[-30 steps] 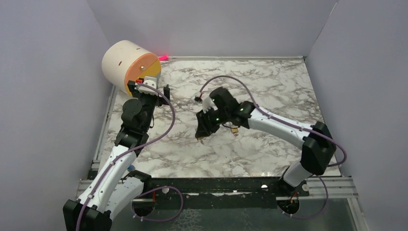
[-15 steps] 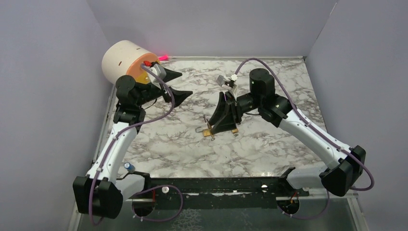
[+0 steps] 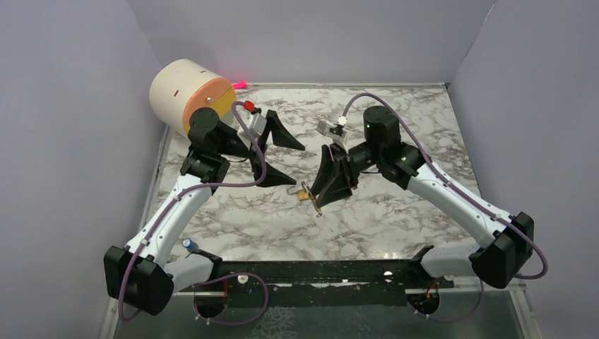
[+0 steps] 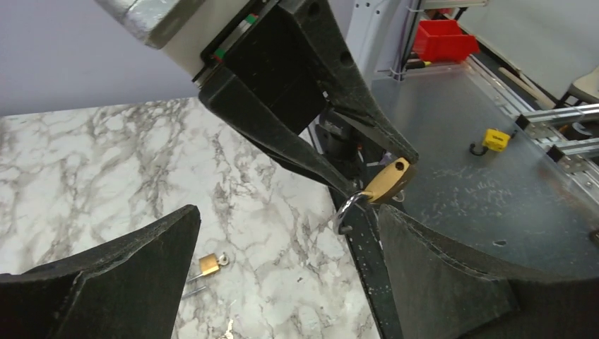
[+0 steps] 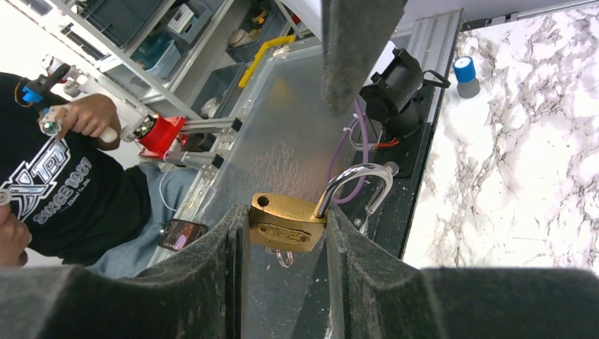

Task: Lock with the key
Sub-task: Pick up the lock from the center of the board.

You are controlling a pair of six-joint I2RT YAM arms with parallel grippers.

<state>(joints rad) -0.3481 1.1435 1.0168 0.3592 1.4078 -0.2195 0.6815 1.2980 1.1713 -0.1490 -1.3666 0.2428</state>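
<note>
My right gripper [image 3: 315, 199] is shut on a brass padlock [image 5: 289, 222] and holds it above the marble table [image 3: 395, 212]. Its steel shackle [image 5: 357, 185] stands open. A small ring [image 5: 284, 258] hangs under the body; I cannot make out a key. My left gripper [image 3: 297, 167] is open and empty, just left of the held padlock [image 4: 389, 180], which sits off its right finger [image 4: 438, 275]. The open shackle shows in the left wrist view [image 4: 348, 209]. A second brass padlock [image 4: 208, 265] with a ring lies on the table below.
A beige cylinder with an orange face [image 3: 185, 90] stands at the back left corner, with a red light [image 3: 244, 83] beside it. Grey walls close in three sides. A blue-capped part [image 3: 187, 244] sits by the left arm's base. A person [image 5: 56, 183] sits beyond the near edge.
My left arm has swung from the cylinder towards the middle, with its gripper open. My right gripper has lifted the padlock off the table and turned it towards the left gripper.
</note>
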